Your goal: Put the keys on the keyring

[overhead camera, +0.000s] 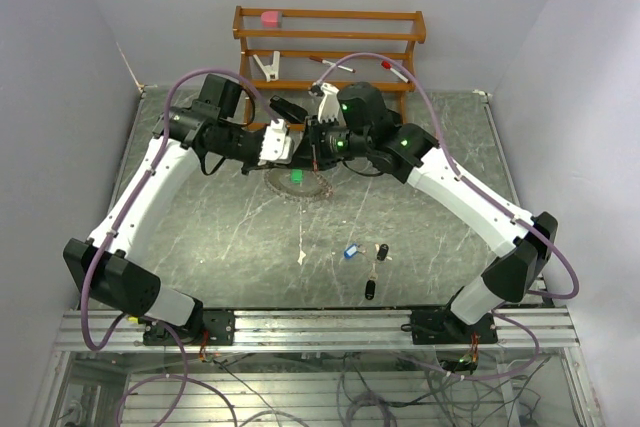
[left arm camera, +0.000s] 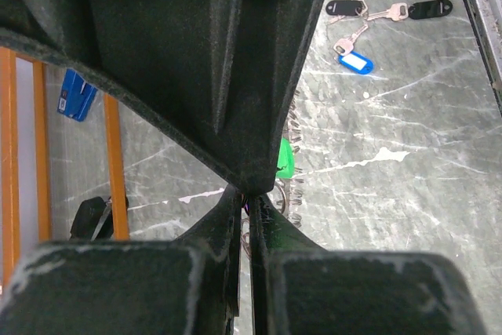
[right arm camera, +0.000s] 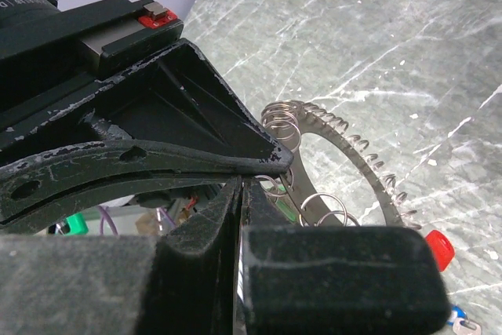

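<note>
Your two arms meet tip to tip over the far half of the bench (overhead camera: 450, 247), about midway between its left and right edges. The left gripper (left arm camera: 249, 208) has its jaws pressed together with barely a slit between them. The right gripper (right arm camera: 241, 187) is likewise fully closed. The two sets of fingertips sit so close to one another that each wrist camera is mostly filled by the other arm's black finger. You cannot tell from any view whether either pair is actually pinching metal or just closed beside it. The keyring (overhead camera: 318, 190) sits directly under that meeting point, toward the far edge of the bench. From the right wrist you see its toothed silver rim curving away from the fingertips, with a few small wire loops (right arm camera: 281, 125) on it and the red tag (right arm camera: 439, 247) at its lower right. The green key (left arm camera: 286, 161) shows right at the ring, just beyond the left fingertips. The other keys lie well apart from the ring, nearer the near edge and a little right of centre: the blue key (overhead camera: 350, 252), one black key (overhead camera: 383, 251) beside it and a second black key (overhead camera: 369, 289) closer to you. A wooden rack (overhead camera: 330, 37) stands along the far edge.
</note>
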